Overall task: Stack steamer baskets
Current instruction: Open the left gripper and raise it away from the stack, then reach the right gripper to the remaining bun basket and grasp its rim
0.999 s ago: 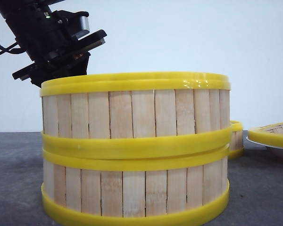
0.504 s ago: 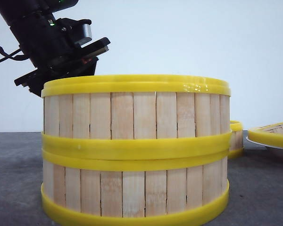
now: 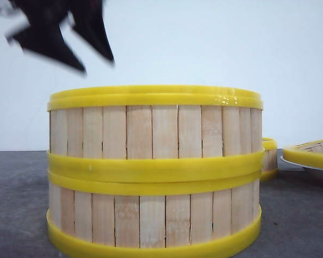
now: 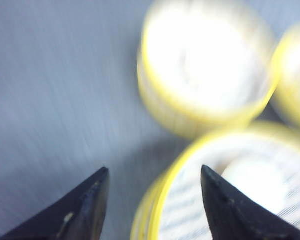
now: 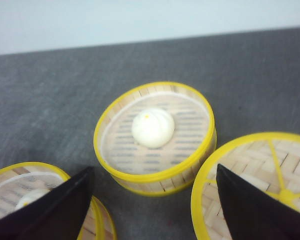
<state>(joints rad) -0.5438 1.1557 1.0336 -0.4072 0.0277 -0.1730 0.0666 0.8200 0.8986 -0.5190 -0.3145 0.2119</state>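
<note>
1. The left gripper (image 3: 70, 48), which a moment ago hung just behind the rim of the two-basket stack (image 3: 155, 171), has lifted up and away; it is now a blurred dark shape above the stack's left side, touching nothing.
2. Its fingers are spread with nothing between them, so the upper basket (image 3: 155, 126) looks released and seated squarely on the lower basket (image 3: 153, 220).
3. One basket remains: the third basket (image 5: 155, 137) stands apart, behind and right of the stack, holding a white bun (image 5: 153, 127).
4. The stack's top basket probably holds a bun too (image 5: 30, 198), though it is partly hidden.
5. The right gripper (image 5: 155, 210) hovers parted and empty, the woven lid (image 5: 255, 180) nearby.
</note>
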